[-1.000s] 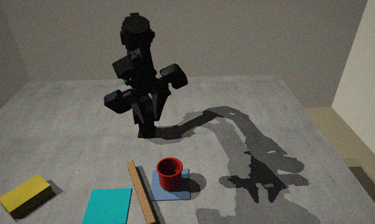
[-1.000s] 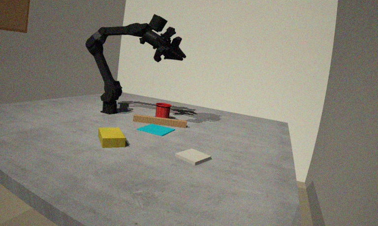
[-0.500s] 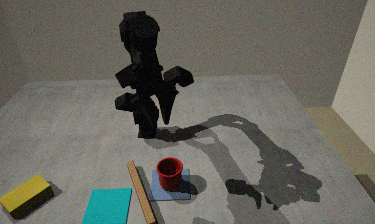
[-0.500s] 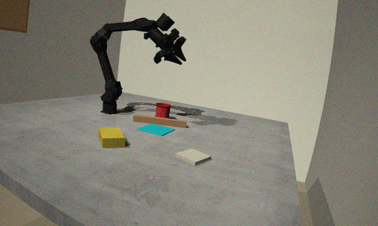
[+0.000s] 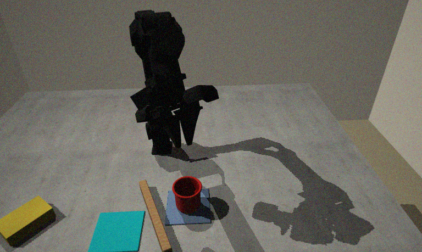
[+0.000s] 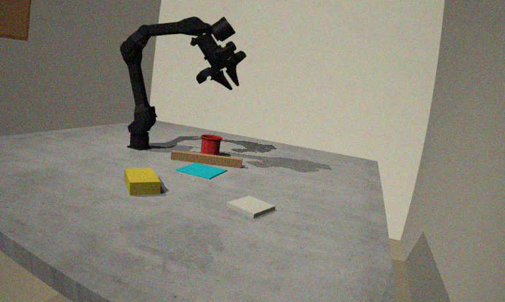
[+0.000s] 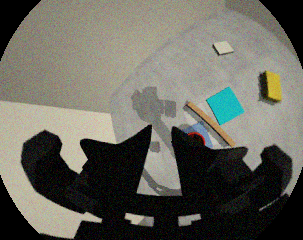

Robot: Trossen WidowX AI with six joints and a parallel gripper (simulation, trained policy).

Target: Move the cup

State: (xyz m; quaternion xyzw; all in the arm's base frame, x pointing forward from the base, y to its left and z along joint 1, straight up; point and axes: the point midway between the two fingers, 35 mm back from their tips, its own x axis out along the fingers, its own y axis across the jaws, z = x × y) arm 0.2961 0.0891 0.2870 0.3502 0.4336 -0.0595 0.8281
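The red cup (image 5: 187,202) (image 6: 210,145) (image 7: 197,134) stands upright on the blue pad (image 5: 172,218) (image 7: 203,128). Its inside is dark, and I cannot make out any marbles. The cyan pad (image 5: 118,230) (image 6: 200,170) (image 7: 225,106) lies bare on the other side of the wooden bar. My gripper (image 5: 183,145) (image 6: 234,87) (image 7: 161,128) is partly open, with nothing between its fingers. It hangs high above the table, well clear of the cup, its fingers pointing down at a slant. In the wrist view the right finger hides part of the cup.
A wooden bar (image 5: 155,217) (image 6: 206,160) (image 7: 211,123) lies between the two pads. A yellow block (image 5: 26,217) (image 6: 143,176) (image 7: 273,86) lies beyond the cyan pad. A flat whitish block (image 6: 251,204) (image 7: 223,48) lies farther from the arm's base.
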